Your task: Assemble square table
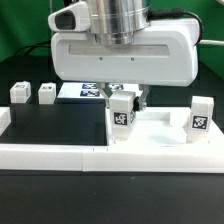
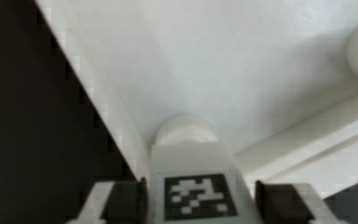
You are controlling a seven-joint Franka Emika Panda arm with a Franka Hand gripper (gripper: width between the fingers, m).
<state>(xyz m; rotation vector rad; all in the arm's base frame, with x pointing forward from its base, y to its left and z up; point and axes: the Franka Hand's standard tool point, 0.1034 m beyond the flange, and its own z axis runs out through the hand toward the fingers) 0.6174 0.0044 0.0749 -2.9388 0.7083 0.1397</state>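
Observation:
My gripper (image 1: 122, 108) is shut on a white tagged leg (image 1: 122, 113) and holds it upright over the near left corner of the white square tabletop (image 1: 160, 128). In the wrist view the leg (image 2: 195, 185) sits between my fingers (image 2: 112, 203), its rounded end pointing at the tabletop floor (image 2: 194, 60) beside the low rim (image 2: 309, 150). A second leg (image 1: 200, 115) stands upright at the tabletop's right corner in the exterior view. Two more legs (image 1: 19, 93) (image 1: 46, 93) stand on the table at the exterior view's left.
The marker board (image 1: 80, 90) lies behind my gripper. The long low white border rail (image 1: 90, 155) runs along the front, with a black mat (image 1: 55, 125) behind it.

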